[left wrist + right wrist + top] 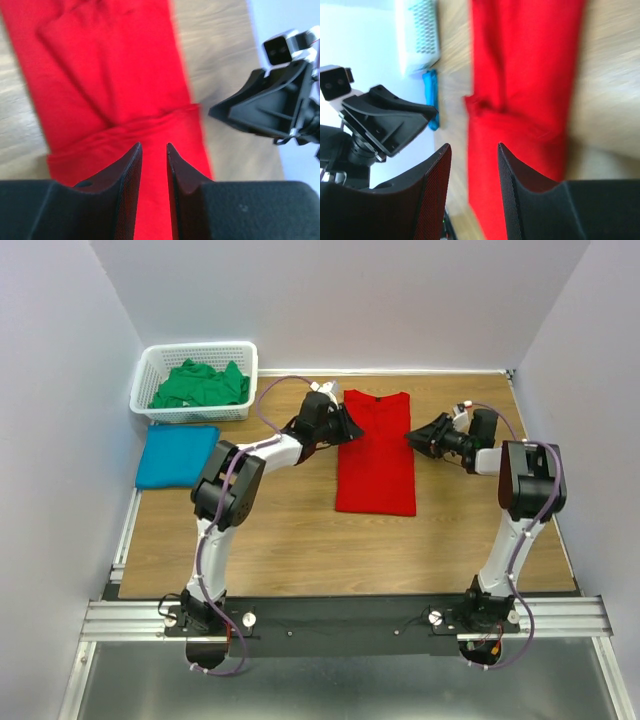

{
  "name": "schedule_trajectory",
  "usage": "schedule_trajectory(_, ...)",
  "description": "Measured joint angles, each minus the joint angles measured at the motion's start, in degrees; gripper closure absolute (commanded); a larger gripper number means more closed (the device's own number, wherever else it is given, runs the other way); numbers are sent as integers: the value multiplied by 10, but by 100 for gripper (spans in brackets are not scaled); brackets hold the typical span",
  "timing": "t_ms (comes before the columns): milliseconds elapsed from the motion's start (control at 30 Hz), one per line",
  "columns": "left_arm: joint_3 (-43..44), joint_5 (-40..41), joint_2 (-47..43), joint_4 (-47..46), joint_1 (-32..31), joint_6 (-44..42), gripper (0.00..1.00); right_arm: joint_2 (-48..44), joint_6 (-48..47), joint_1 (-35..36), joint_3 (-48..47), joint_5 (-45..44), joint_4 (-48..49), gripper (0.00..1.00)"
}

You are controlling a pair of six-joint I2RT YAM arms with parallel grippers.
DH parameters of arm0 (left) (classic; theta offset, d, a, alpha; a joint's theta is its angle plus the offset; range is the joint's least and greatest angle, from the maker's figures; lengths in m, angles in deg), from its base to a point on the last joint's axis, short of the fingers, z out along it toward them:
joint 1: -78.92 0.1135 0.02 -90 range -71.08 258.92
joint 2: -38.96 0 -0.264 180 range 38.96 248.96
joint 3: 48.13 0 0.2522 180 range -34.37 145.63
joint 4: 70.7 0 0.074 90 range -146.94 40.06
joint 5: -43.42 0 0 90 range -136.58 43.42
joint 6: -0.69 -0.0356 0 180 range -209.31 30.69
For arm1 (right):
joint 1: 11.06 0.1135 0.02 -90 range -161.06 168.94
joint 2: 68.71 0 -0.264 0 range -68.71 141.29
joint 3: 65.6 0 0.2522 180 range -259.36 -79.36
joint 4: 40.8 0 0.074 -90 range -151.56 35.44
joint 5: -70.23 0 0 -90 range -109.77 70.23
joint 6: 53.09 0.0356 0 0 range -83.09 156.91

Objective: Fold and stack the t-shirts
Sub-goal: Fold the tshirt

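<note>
The red t-shirt (375, 455) lies flat on the table, folded into a long narrow strip with its sleeves tucked in. My left gripper (348, 428) hovers at the strip's upper left edge. In the left wrist view this gripper (154, 146) is open by a narrow gap, with only red cloth (115, 70) below it. My right gripper (412, 439) is at the upper right edge of the strip. Its wrist view shows it (474, 146) open and empty over the red t-shirt (520, 75). A folded teal t-shirt (177, 456) lies at the left. The green t-shirt (200, 385) sits crumpled in the basket.
The white lattice basket (195, 348) stands at the back left corner, just behind the teal t-shirt. Walls close in the table on the left, back and right. Bare wood lies in front of the red strip.
</note>
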Motion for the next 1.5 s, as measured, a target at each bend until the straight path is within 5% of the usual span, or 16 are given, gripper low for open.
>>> schedule_trajectory(167,26,-11,78,23,11,-1,67,89,4,0,-29,-11,8,51)
schedule_trajectory(400,26,-34,92,18,33,9,66,96,5,-4,-31,-13,26,50)
schedule_trajectory(533,2,-26,65,29,36,4,55,57,-8,-5,-10,-31,7,48)
schedule_trajectory(633,-33,-8,10,50,37,-2,33,-14,-46,-7,-2,-63,-59,46)
schedule_trajectory(833,-109,68,-171,88,28,-36,19,-205,-146,11,20,-166,-211,42)
schedule_trajectory(1167,-128,280,-325,231,-77,-112,18,-382,-231,136,48,-411,-499,42)
schedule_trajectory(1500,-219,332,-326,331,-157,-111,20,-345,-221,245,88,-524,-610,51)
